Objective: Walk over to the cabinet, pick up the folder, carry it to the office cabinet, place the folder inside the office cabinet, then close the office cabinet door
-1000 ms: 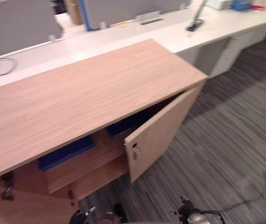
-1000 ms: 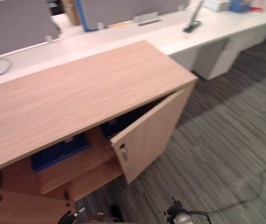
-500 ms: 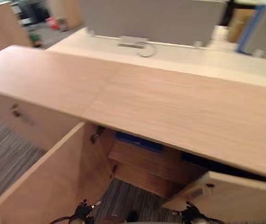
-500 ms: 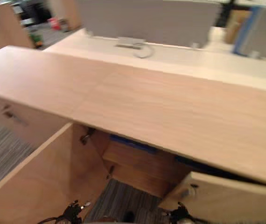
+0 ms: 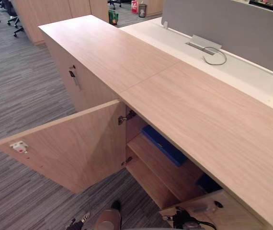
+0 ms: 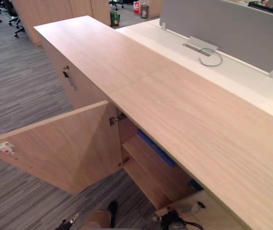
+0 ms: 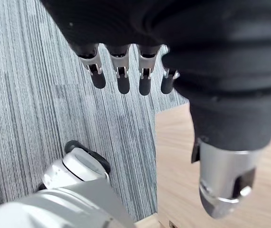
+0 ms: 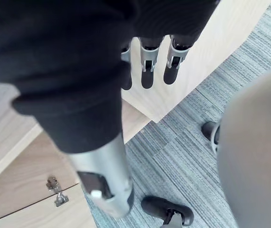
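Observation:
A blue folder lies flat on the upper shelf inside the long wooden office cabinet. A second blue item sits further right on the same shelf, half hidden. The cabinet's left door stands wide open; the right door is partly open at the lower edge. My left hand hangs low over the carpet beside a wooden panel, fingers straight, holding nothing. My right hand hangs by the right door, fingers straight, also holding nothing.
A closed cabinet door with a key is further left. Behind the cabinet runs a white desk with a grey partition and a cable loop. Striped grey carpet spreads to the left, with office chairs far off.
The camera has swung to the left: the right door stood near the middle of the view before, and now the open left door and the cabinet's left part show. Both hands stay low.

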{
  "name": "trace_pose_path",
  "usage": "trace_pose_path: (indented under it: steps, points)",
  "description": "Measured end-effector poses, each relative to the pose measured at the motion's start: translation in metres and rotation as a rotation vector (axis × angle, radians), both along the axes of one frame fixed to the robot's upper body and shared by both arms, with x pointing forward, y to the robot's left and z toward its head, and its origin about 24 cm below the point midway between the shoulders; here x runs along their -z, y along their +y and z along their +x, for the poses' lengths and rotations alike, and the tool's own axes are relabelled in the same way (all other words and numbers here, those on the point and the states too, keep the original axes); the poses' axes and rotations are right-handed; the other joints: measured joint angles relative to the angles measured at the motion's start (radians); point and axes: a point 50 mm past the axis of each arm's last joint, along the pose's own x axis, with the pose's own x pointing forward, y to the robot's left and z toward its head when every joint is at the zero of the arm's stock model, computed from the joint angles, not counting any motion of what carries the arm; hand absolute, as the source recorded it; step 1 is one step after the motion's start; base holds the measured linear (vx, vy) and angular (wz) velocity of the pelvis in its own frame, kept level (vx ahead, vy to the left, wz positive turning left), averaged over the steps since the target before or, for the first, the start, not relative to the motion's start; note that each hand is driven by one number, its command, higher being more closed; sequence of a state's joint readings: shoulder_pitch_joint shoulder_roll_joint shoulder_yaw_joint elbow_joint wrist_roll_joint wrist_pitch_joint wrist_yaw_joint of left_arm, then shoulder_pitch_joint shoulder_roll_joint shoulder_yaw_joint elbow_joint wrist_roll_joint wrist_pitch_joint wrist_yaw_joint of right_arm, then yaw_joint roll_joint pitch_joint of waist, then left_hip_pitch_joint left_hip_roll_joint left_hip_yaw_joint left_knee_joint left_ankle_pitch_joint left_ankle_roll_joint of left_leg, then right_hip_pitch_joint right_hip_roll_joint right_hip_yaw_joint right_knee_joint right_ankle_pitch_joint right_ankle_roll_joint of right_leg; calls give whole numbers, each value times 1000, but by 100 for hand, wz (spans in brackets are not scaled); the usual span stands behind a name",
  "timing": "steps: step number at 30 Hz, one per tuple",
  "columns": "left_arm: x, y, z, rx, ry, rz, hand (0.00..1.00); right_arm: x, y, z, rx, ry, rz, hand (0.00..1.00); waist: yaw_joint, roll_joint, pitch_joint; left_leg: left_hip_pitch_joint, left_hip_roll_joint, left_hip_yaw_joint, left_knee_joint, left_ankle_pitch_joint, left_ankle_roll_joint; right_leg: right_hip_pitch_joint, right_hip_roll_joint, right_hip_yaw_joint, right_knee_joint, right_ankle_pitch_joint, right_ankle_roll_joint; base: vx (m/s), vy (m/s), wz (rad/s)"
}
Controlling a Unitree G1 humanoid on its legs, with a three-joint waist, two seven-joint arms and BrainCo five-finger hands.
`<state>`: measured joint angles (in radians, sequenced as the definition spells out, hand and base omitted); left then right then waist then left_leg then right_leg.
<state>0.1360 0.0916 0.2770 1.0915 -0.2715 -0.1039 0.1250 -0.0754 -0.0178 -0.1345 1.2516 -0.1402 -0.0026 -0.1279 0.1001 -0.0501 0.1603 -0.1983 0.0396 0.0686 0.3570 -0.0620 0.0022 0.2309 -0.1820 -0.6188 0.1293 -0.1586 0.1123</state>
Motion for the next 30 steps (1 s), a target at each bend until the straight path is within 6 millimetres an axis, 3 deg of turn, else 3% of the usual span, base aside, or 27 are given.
trace_pose_path:
  steps: [1, 4, 8, 10, 11, 12, 14, 20, 25, 30]
  points:
    - [1, -1, -3, 9, 8, 0, 0, -1, -2, 3, 2, -7, -5, 0, -4, 11, 11, -14, -2, 37, 23, -17, 12, -1, -11, -6, 30, -22, 16, 111, 187, 37]
    - [-2, 3, 4, 65, -1, 24, 0, 0, -2, -1, 40, 1, 8, 0, -7, -2, 20, -12, -79, -12, -40, 0, 40, -4, -37, -6, 13, -34, 9, 72, 166, 64]
    - [-4, 1, 9, 100, -22, 33, 0, 0, 0, 0, 44, -5, 13, 0, -3, -4, 19, 15, -141, -16, -117, -1, 51, 13, -67, -2, -17, -33, 6, 49, 113, 44]
    - [-5, 1, 13, 168, -22, 54, 0, 0, 0, -2, 77, -12, 20, 0, -8, -7, 16, 85, -171, -32, -260, 74, 71, 30, -67, 11, -48, -21, -26, 95, -8, 24]
    - [-7, -1, 16, 249, -27, 71, 0, -1, -1, -1, 81, -22, 18, 0, -16, 1, 5, 145, -180, -60, -397, 153, 72, 27, -64, 8, -48, -4, -32, 112, -47, 33]
    - [-8, -2, 19, 283, -31, 77, 0, -1, -1, 0, 81, -26, 18, 0, -26, 5, 2, 169, -179, -75, -449, 192, 68, 26, -60, 1, -42, 3, -27, 79, -43, 45]
    - [-10, -3, 26, 359, -44, 85, 0, -2, -1, 4, 80, -38, 18, 0, -49, 6, 2, 166, -174, -105, -452, 208, 73, 22, -55, -11, -10, 5, -25, 30, -13, 45]
    - [-10, -6, 27, 387, -48, 77, 0, -3, 3, 7, 59, -39, 22, 0, -52, 22, -13, 165, -140, -130, -453, 229, 40, 38, -9, -10, -22, 4, -25, 26, -102, 13]
    - [-9, -3, 23, 314, -48, 67, 0, -3, 3, 7, 61, -39, 18, 0, -56, 25, -14, 165, -106, -106, -454, 223, 10, 39, 16, -6, -49, 2, -26, -42, -107, -15]
    - [-14, 2, 30, 138, -111, 69, 0, -2, -5, 0, 77, -33, 1, 0, -70, 23, -10, 164, -98, -62, -453, 216, 13, 42, 19, -3, -84, -12, -28, -63, -26, -16]
